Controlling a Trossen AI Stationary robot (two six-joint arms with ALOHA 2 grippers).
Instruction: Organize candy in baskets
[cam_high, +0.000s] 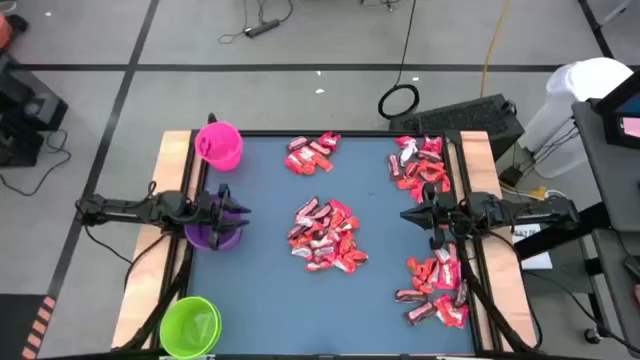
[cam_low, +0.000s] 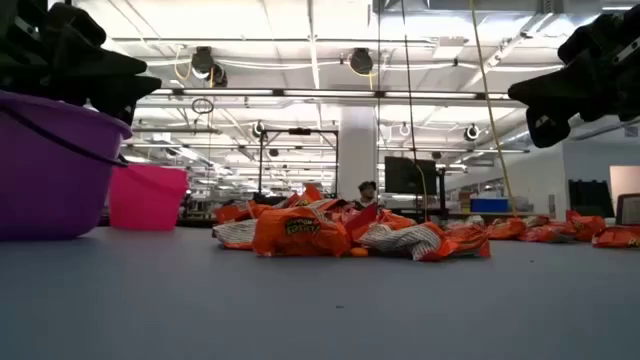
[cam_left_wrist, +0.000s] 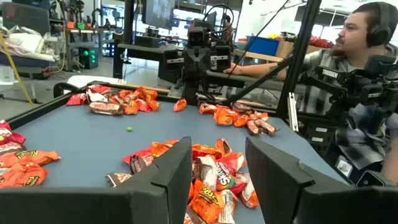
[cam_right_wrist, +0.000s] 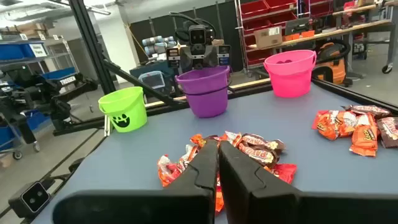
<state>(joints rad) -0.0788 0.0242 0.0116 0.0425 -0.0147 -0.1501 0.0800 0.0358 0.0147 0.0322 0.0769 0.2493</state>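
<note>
Left gripper (cam_high: 238, 212): held over the purple basket (cam_high: 212, 236), fingers parted, nothing grasped.
Right gripper (cam_high: 407, 213): fingers closed, empty, opposite the purple basket.
Candy (cam_high: 325, 236): heaped mid-table, open mat between.

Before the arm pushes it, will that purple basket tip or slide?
The purple basket looks like thin plastic and seems empty, so it is probably light and would slide on the smooth table. It narrows toward its base, so a push near the rim might tip it.

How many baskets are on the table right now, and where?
3, all along the left edge: pink basket at the far corner, purple basket mid-edge under the left gripper, green basket at the near corner.
</note>
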